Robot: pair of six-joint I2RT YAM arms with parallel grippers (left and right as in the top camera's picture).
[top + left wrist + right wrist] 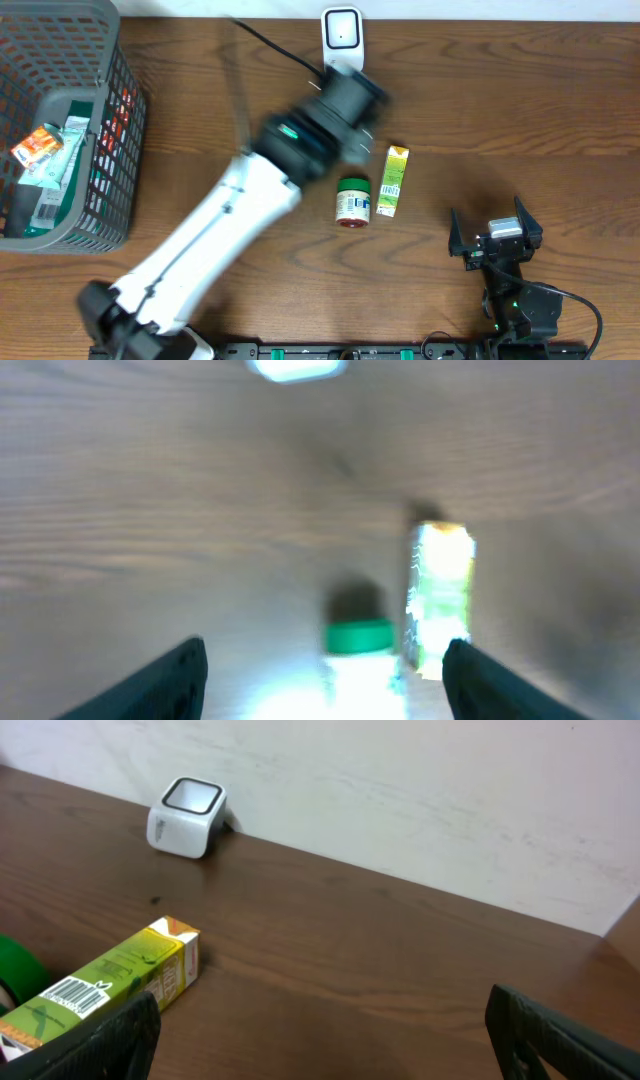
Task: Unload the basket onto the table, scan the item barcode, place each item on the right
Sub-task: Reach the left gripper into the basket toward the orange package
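Hovering near the green-lidded jar [352,200] and carton [393,180], the left gripper [325,657] gapes empty — the right gripper [320,1015] likewise spread.

A: Blurry frame. What's in it?
B: Wood table [150,510], green-lidded jar [358,637] low centre, green carton [440,595] just beside it, frame-right. White scanner [295,368] cut off at top.
A: And the left gripper [325,685]?
B: Dark fingers [170,680] at the bottom corners, wide apart, gripping nothing.
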